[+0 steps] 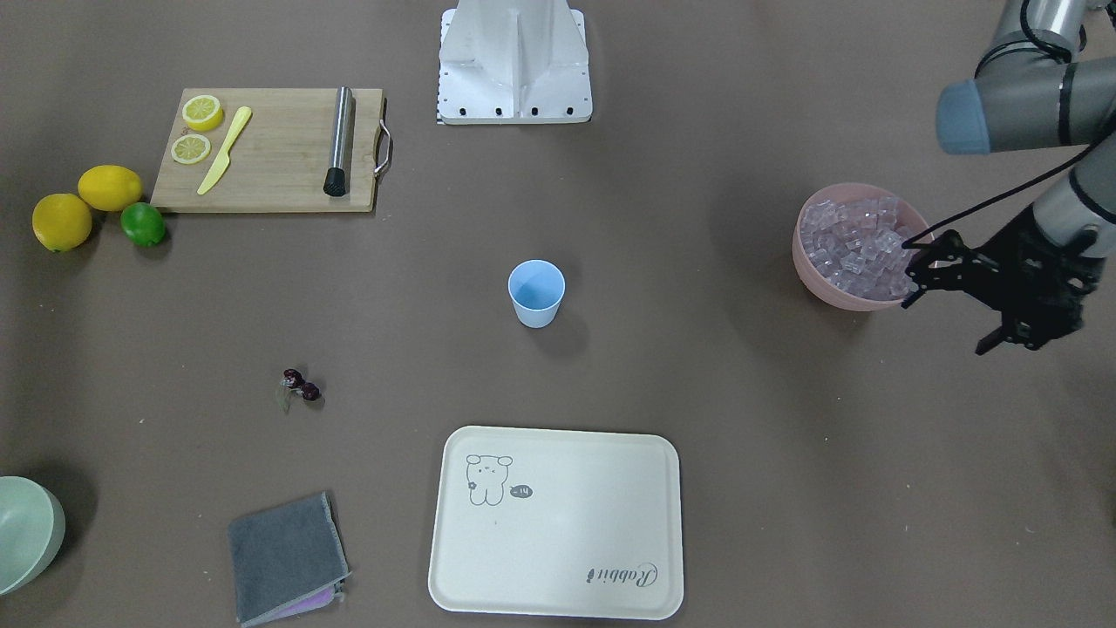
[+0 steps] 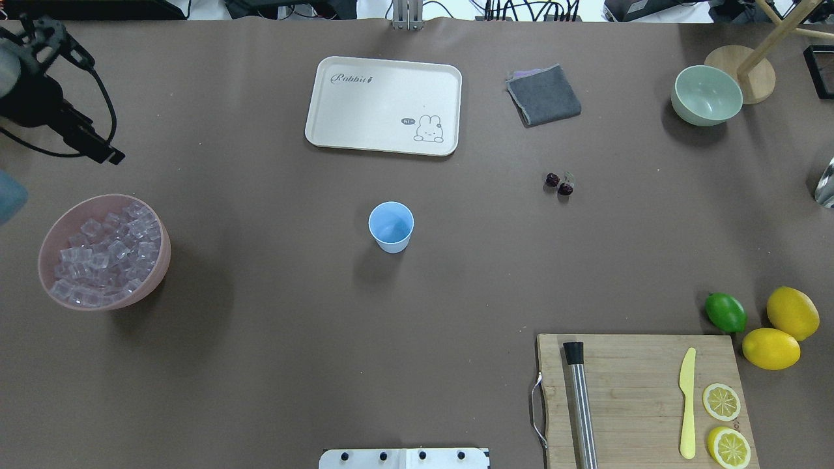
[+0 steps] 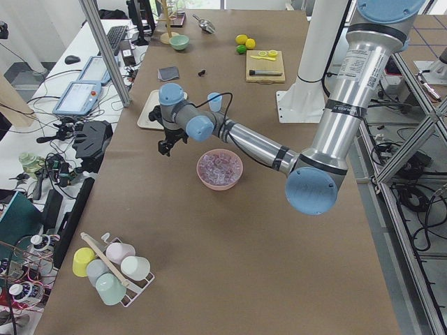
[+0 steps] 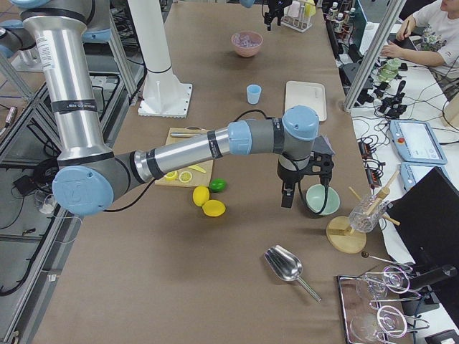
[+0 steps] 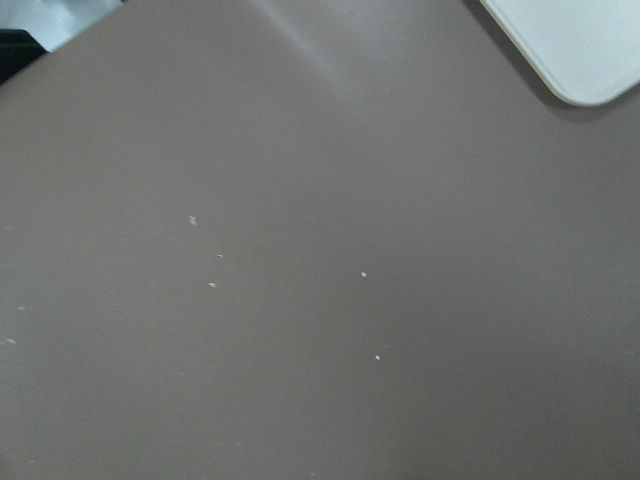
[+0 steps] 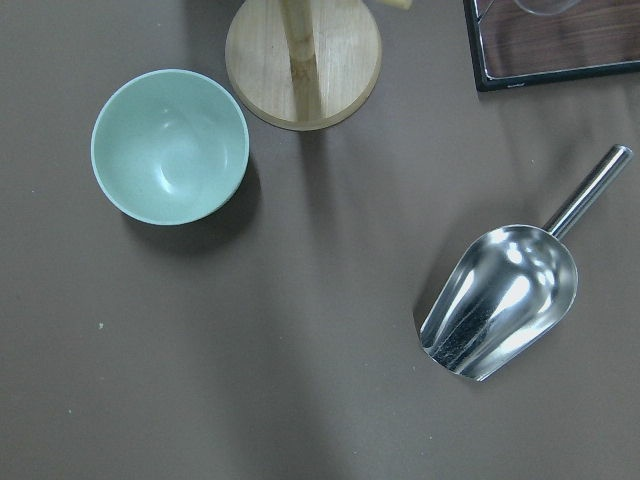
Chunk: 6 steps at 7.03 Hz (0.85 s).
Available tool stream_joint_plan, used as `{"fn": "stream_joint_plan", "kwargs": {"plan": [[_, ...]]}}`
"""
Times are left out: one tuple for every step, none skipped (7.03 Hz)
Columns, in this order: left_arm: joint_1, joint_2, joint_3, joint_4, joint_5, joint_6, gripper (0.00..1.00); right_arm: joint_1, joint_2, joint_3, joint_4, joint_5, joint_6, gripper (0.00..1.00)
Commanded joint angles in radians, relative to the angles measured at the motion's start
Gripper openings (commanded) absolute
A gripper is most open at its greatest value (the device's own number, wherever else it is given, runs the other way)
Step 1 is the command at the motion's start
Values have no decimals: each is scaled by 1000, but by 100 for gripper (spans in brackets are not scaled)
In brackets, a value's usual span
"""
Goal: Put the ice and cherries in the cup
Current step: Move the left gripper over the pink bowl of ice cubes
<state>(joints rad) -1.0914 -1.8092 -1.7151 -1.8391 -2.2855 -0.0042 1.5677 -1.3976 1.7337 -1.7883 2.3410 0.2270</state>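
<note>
Hovering beside pink bowl of ice: left gripper, jaws apart; cup mid-table.
Overhead: cherries well apart from cup.
Right side: right gripper, jaws apart.
Right wrist: scoop below; likely best to grasp handle squarely.

Tray, cloth, cutting board, lime and 2 lemons dot the table.

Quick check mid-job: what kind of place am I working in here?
Likely a robotics lab staged as a drinks counter: seated operator, tablets, plus pink bowl of ice and metal scoop.
</note>
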Motion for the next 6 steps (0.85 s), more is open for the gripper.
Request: {"fn": "stream_joint_plan", "kwargs": {"plan": [[92,85,-12,-102,3,1,98,0,-15,7,1,-5,0,100],[117,118,-11,-144,3,1,98,0,-36,27,1,-6,0,100],[126,151,-11,-173,4,3,98,0,-41,36,1,-8,0,100],[126,184,-11,-204,3,44,98,0,-40,35,1,-9,-2,100],[126,191,-11,-204,4,56,98,0,-40,35,1,-11,0,100],[128,191,-11,-204,3,58,98,0,-38,36,1,-9,0,100]]}}
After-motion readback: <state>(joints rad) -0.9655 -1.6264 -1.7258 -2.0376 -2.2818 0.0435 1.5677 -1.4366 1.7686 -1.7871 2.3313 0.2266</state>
